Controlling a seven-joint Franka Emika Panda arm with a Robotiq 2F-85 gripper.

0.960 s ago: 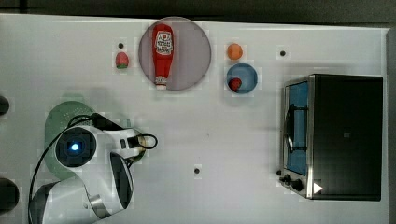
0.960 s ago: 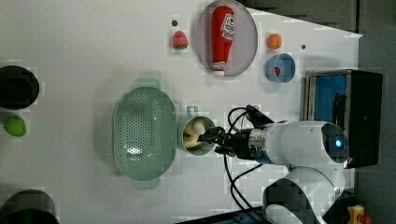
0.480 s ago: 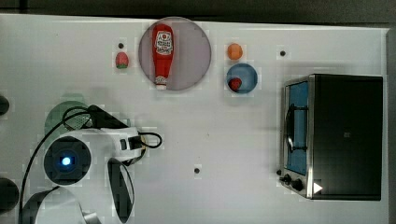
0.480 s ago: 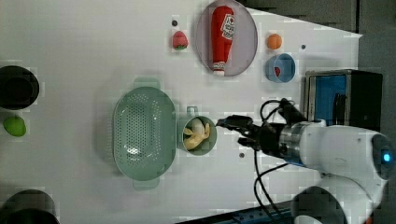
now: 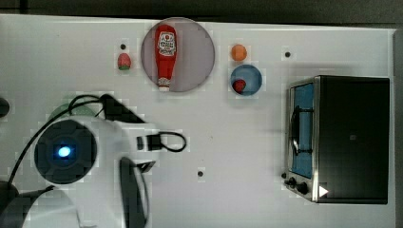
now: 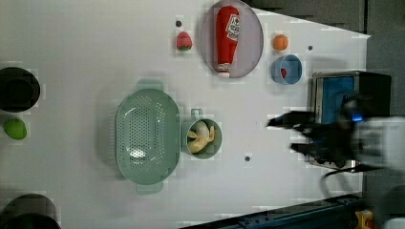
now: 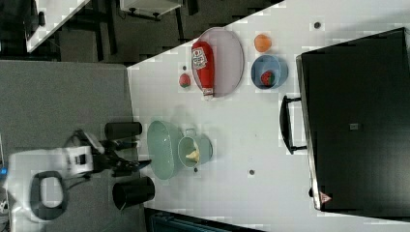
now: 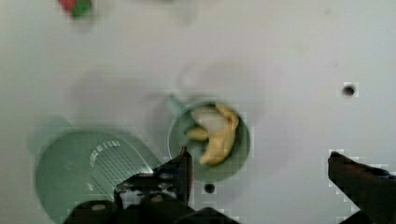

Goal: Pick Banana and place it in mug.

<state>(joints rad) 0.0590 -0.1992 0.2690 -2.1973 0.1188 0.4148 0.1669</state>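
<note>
We found the banana [image 6: 203,137] lying inside the mug [image 6: 213,150], which stood touching the right side of the colander [image 6: 147,135] in the left view. Our tool [image 6: 290,135] hung high above the mug's area, far from the toaster oven [image 6: 345,98], its fingers [image 8: 180,169] spread wide and holding nothing. In the wrist view the banana sat curled against the mug's inner wall, fully below the rim as far as we could judge.

We judged the placing done, so the step in hand was the retreat. To do it well we would lift clear and straight, keeping the open fingers away from the mug's handle stub and the colander's rim so that nothing tipped, and we would mind the trailing cable [image 5: 167,141] above the surface [image 5: 247,142].

As for writing, the ketchup bottle [image 6: 226,38] on the grey plate [image 6: 251,40] bore a white label, but we could not read its words. The toaster oven showed a small triangular mark at one corner, also unreadable
</note>
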